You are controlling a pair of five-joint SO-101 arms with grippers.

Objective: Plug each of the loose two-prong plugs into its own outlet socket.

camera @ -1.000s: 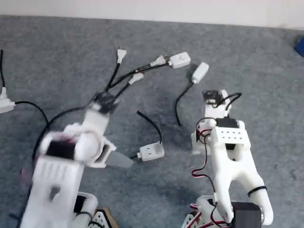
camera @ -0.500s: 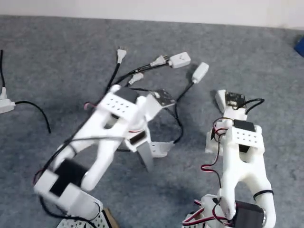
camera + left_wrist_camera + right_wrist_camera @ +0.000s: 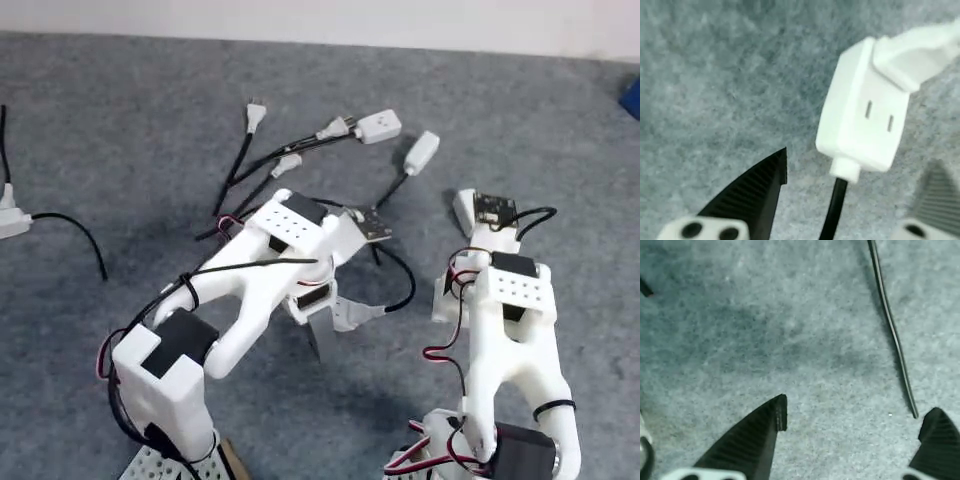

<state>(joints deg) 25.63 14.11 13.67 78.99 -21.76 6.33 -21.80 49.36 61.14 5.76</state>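
**Left and right arms over a grey carpet (image 3: 120, 120).** The left gripper (image 3: 860, 159) hangs with its fingers spread wide: one black finger (image 3: 757, 192) on one side and a pale grey one (image 3: 935, 195) on the other. A white outlet socket (image 3: 862, 120) lies flat on the carpet between the fingertips and just beyond them, with its two slots facing up. Neither finger touches it. Its black cord (image 3: 832, 215) leaves the near end and runs back through the gap between the fingers.

In the high view the left arm (image 3: 270, 265) stretches to the middle of the carpet.

The right gripper (image 3: 858, 406) is also spread open, above bare carpet, with the loose end of a thin black cable (image 3: 890, 325) lying close by. The right arm (image 3: 505, 330) stands well apart from the left.

At the far side lie three two-prong plugs (image 3: 256, 116) (image 3: 287, 163) (image 3: 333, 128). The last is just beside a second socket (image 3: 378, 126), and whether it is seated cannot be told. A third white socket body (image 3: 421, 152) lies near them.
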